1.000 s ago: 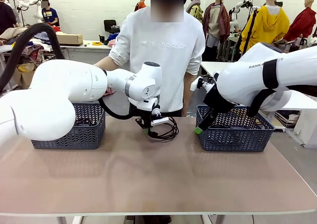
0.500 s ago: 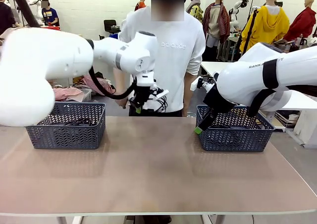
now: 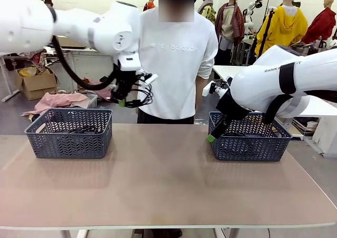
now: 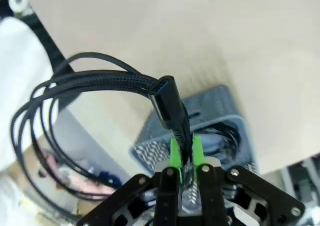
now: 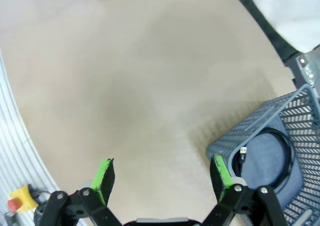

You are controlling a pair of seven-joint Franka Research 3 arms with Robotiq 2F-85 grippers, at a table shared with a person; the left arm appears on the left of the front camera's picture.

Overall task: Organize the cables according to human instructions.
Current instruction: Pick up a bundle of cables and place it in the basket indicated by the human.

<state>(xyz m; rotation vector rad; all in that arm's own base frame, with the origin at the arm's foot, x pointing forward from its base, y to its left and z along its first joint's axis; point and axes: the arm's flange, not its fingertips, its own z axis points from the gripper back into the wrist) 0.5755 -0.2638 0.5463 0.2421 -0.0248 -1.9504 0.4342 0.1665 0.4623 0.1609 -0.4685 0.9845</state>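
The left hand [image 3: 122, 102], clamped on a coiled cable [image 3: 139, 93], has lifted it off the tabletop [image 3: 168, 180] toward the left basket [image 3: 71, 132] for dropping; the right hand [image 5: 160, 173] stays wide, empty.

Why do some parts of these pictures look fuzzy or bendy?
Left wrist view: the thin black coiled cable is sharp, while the grey-blue woven-pattern plastic basket behind looks soft. Right wrist view: the wide lens bends the beige table edge into a curve. Front view: even indoor light, with only faint shadows under the baskets.
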